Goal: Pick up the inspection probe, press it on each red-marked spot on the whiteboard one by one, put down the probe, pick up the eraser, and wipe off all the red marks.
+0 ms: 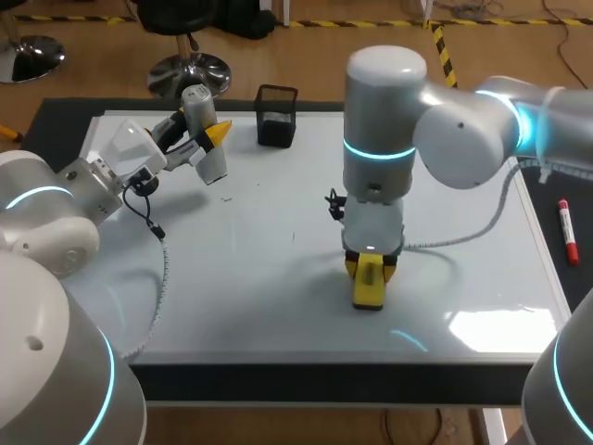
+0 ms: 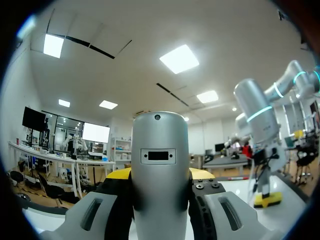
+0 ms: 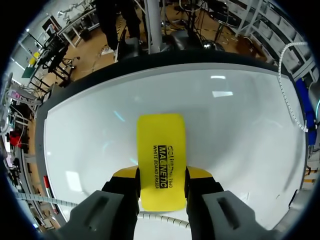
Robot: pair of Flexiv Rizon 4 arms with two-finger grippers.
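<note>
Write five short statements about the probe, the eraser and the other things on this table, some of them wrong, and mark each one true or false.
1. The right gripper is shut on the yellow eraser, which rests on the whiteboard. True.
2. The left gripper presses the silver inspection probe onto the whiteboard. False: it holds the probe off the board, pointing upward.
3. A black mesh holder stands at the whiteboard's far edge. True.
4. The red marker lies inside the holder. False: it lies beside the whiteboard's right edge.
5. Red marks cover the whiteboard's middle. False: none show there.
</note>
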